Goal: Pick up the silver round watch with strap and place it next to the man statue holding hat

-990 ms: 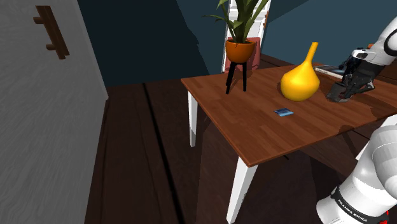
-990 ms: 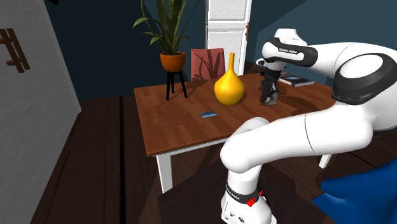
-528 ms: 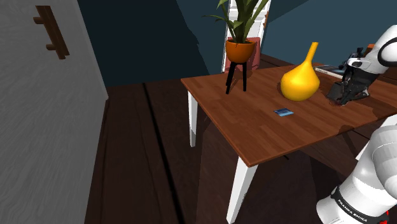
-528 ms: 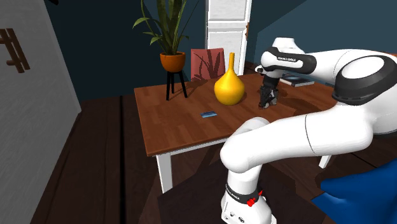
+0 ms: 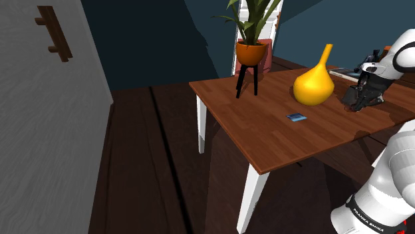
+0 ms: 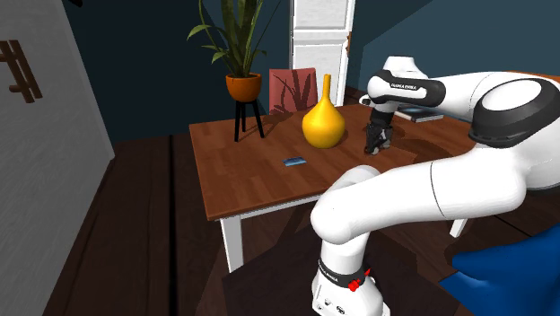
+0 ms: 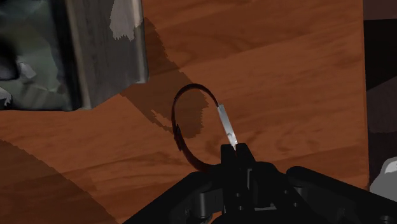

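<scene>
My fingers [image 7: 236, 154] were pinched shut on the watch [image 7: 226, 126], gripping it where the thin silver case meets the strap; its dark strap loop stood over the bench [image 7: 292, 70], near the grey base of the statue [image 7: 102, 51]; I judged it light, the metal slippery, the strap floppy; the stiff case seemed the surest hold.

Table [image 5: 279, 133]: potted plant [image 5: 250, 50] at back corner; vase [image 5: 314, 85] to its right in shoulder view; small flat item [image 5: 296, 117] before vase; gripper [image 5: 354, 104] right of vase, clasping watch [image 7: 197, 130] near block [image 7: 102, 51].
</scene>
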